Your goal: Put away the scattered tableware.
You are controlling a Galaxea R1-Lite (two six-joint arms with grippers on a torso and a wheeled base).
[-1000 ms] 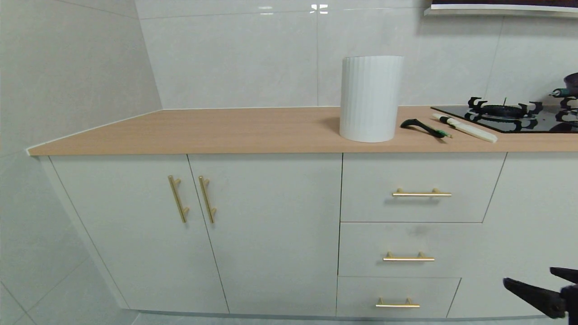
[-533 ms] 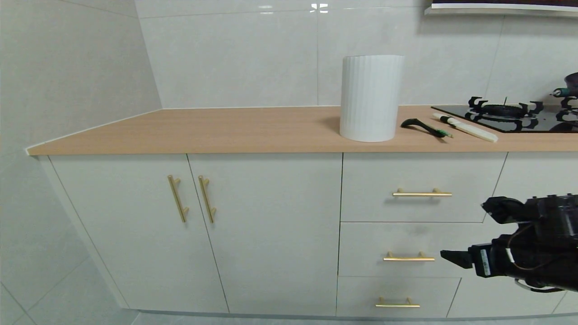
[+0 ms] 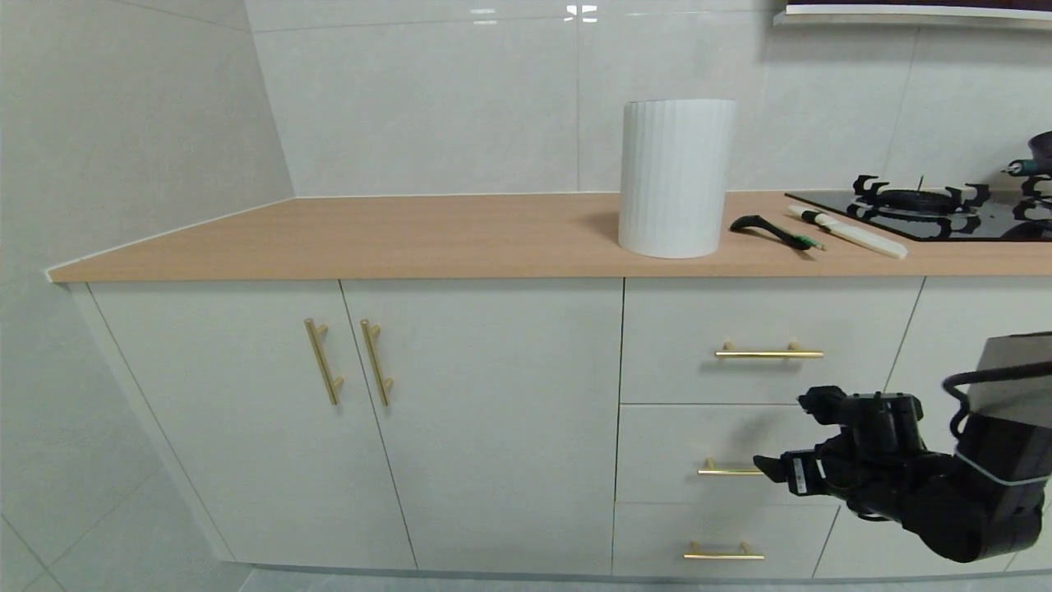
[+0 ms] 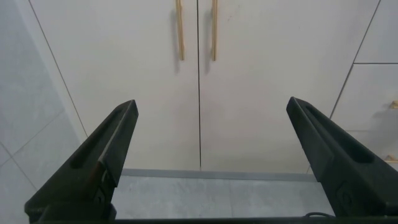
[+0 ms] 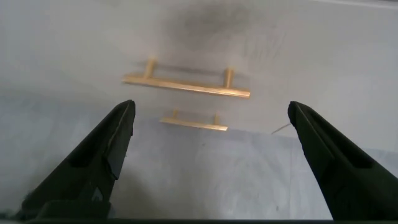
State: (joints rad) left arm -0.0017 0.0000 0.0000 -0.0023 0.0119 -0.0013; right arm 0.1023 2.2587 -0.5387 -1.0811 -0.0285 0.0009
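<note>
Down low at about four o'clock in the head view, the right gripper (image 3: 791, 436) hangs in front of the drawer stack with its claw spread wide and nothing in it. One finger sits above and one at the level of the middle drawer handle (image 3: 744, 471). That looks to me like a line-up to take the bar and pull, since a drawer is a likely home for the tableware. From the wrist camera the bar lies ahead of the fingertips, near but apart, so no grip yet. The left gripper (image 4: 211, 107) is just as wide and just as empty. It is held low, facing the double cabinet doors (image 4: 199, 74), and I'd call it parked out of the way. Up on the countertop (image 3: 370, 234), at two o'clock, lie the task's pieces: a black-and-green utensil (image 3: 775, 233) and, just beside it, a cream-white utensil (image 3: 851, 233). Both lie flat and loose, angled near the front edge. Beside them at one o'clock stands a white ribbed canister (image 3: 675, 177), upright, and it may be where they belong. Farther right, at three o'clock, sits the gas hob (image 3: 920, 210), with the cream-white utensil close by its near corner.
</note>
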